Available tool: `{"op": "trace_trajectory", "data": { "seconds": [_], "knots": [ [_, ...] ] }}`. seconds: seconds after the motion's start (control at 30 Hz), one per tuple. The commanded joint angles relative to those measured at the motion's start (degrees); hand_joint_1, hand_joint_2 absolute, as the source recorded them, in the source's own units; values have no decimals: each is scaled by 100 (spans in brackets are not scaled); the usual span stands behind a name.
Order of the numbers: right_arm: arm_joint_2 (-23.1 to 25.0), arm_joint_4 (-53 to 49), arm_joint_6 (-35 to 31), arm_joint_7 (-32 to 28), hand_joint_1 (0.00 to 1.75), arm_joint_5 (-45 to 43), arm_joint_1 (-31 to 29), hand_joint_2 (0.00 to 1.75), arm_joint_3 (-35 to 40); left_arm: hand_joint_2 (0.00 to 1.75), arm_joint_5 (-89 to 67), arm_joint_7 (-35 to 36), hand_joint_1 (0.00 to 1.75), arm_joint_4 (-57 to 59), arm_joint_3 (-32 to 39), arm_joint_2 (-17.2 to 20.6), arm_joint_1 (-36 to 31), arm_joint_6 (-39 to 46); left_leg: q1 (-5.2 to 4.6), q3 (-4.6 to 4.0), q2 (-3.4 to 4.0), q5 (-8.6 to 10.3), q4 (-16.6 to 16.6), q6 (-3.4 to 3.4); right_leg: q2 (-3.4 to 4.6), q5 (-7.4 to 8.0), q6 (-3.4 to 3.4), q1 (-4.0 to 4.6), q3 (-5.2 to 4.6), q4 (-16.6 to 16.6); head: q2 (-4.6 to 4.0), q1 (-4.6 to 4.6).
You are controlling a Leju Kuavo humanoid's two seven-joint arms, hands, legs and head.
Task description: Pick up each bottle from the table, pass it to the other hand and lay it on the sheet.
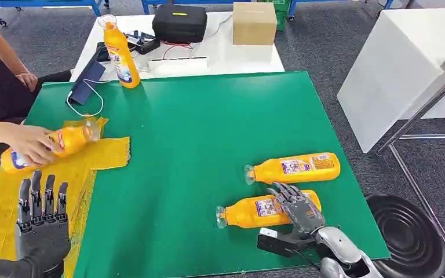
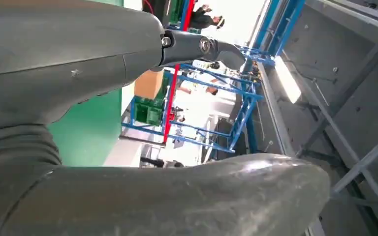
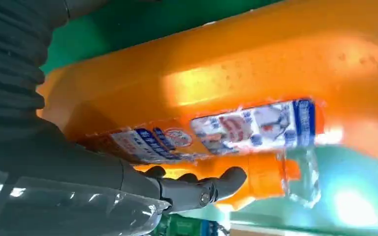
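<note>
4 orange bottles w/ clear caps, blue-red labels. Nearest bottle (image 1: 266, 211) lies on its side on the green bench, cap pointing left; right robot hand (image 1: 299, 205) rests over its base end, fingers on the label. 2nd bottle (image 1: 295, 168) lies just behind it, roughly parallel, cap left too. 3rd bottle (image 1: 46, 146) lies tilted on the yellow sheet (image 1: 107, 153) at the left edge, a person's hand on it. 4th bottle (image 1: 120, 52) stands upright at the far left corner.

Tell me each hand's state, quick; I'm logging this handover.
Left hand: open, fingers apart, holding nothing.
Right hand: over the nearest bottle; grip cannot be told.
</note>
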Motion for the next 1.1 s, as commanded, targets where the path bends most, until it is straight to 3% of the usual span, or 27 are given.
{"op": "trace_trajectory", "data": {
  "seconds": [0.03, 0.07, 0.1, 0.37, 0.43, 0.5, 1.1],
  "knots": [
    [-545, 955, 355, 373, 162, 377, -51, 175, 1216, 0, 0, 117, 0, 409, -70, -52, -217, 90, 4, 27, -30, -1, -11, -1, -25, -3, 3, 4, 33, -20, 0, 2],
    [-545, 955, 355, 373, 162, 377, -51, 175, 1216, 0, 0, 117, 0, 409, -70, -52, -217, 90, 8, 38, -34, -3, -11, -1, -27, -3, 4, 8, 47, -27, 0, -2],
    [-675, 908, 479, 484, 175, 405, -45, 175, 1336, 0, 14, 126, 0, 404, -84, -46, -215, 96, 6, 55, -28, -11, -7, 5, -23, -8, 5, 7, 44, -24, 0, 0],
    [-1581, 156, 675, 823, 175, -163, 298, 175, 1419, 0, 89, 149, 0, 475, -161, 9, -307, 151, -1, 160, -51, -58, -4, 27, -41, -73, 36, 3, 119, -24, 0, 0],
    [-1700, 52, 733, 918, 175, -263, 327, 175, 1451, 0, 112, 148, 0, 493, -164, 18, -316, 152, -1, 146, -73, -56, -1, 29, -58, -78, 48, 5, 113, -28, 0, 0],
    [-1716, 56, 734, 918, 175, -263, 339, 175, 1453, 0, 112, 148, 0, 494, -164, 20, -315, 151, -7, 184, -46, -70, -6, 39, -34, -81, 51, 3, 144, -36, 0, 0],
    [-1710, 44, 731, 930, 175, -271, 341, 175, 1464, 0, 113, 147, 0, 495, -164, 22, -312, 150, -5, 200, -44, -94, -9, 64, -33, -78, 53, 7, 184, -89, 0, 0]
  ]
}}
